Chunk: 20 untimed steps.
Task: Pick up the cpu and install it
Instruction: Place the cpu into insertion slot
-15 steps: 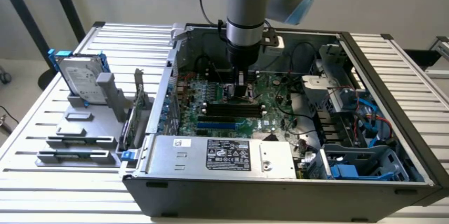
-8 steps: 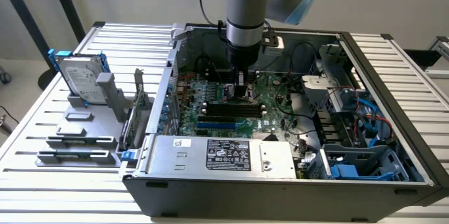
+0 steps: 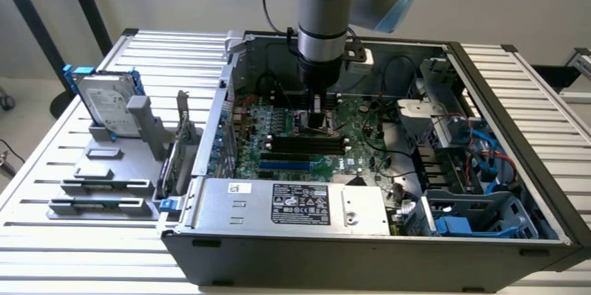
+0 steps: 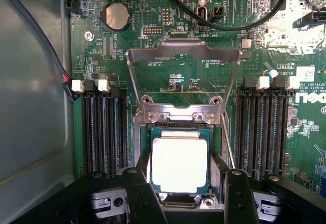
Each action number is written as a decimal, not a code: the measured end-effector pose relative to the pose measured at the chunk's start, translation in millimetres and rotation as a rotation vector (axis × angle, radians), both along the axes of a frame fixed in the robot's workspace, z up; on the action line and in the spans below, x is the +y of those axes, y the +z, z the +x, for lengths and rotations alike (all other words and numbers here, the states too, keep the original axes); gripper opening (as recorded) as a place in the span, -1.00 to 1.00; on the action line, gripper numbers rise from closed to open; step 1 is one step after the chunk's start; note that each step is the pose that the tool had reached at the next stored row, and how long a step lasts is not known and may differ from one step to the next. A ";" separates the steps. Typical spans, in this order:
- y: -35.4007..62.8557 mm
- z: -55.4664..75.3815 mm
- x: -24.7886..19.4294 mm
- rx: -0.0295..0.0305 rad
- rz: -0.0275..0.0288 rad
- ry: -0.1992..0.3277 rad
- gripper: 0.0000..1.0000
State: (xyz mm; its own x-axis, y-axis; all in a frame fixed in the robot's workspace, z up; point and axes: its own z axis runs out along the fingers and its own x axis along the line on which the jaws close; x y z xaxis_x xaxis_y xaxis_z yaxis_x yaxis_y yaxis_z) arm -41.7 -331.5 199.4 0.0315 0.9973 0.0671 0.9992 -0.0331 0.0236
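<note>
Cpu [image 4: 179, 164] lies in the socket [image 4: 178, 116].
Gripper [image 4: 180, 159] is spread wide, its fingers [image 4: 140, 186] pressed against the cpu's two sides.

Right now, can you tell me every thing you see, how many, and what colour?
table: one, white slats, under everything.
case: one, dark grey, open, on the table.
motherboard: one, green, inside the case.
cpu: one, silvery, in the motherboard's socket.
socket frame: one, metal, swung open beside the cpu.
memory slots: two banks, black, flanking the socket.
battery: one, silver, round, on the motherboard.
power supply: one, silver, at the case's near edge.
hard drive: one, silver with blue brackets, standing in a holder, exterior view's left.
holders: several, grey, on the table beside the case.
arm: one, silver and blue, reaching down into the case.
end effector: one, black, low over the cpu.
</note>
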 end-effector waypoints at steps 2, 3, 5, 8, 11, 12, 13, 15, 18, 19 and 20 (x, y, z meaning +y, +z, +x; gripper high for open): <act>-0.4 0.0 0.0 0.0003 -0.0006 0.000 0.09; -0.5 0.1 0.1 0.0003 -0.0007 0.000 0.09; -0.6 0.0 0.1 0.0006 -0.0016 0.000 0.09; -0.8 0.0 0.0 0.0008 -0.0025 0.000 0.09; -0.8 0.2 0.1 0.0007 -0.0025 0.000 0.09; -1.0 0.4 0.0 0.0007 -0.0027 0.000 0.09; -1.4 0.4 0.0 0.0008 -0.0029 0.000 0.09; -1.4 0.4 0.0 0.0008 -0.0029 0.000 0.09; -1.5 0.4 0.0 0.0008 -0.0029 0.000 0.09; -1.6 0.4 0.0 0.0008 -0.0029 0.000 0.09; -1.6 0.4 0.0 0.0008 -0.0029 0.000 0.09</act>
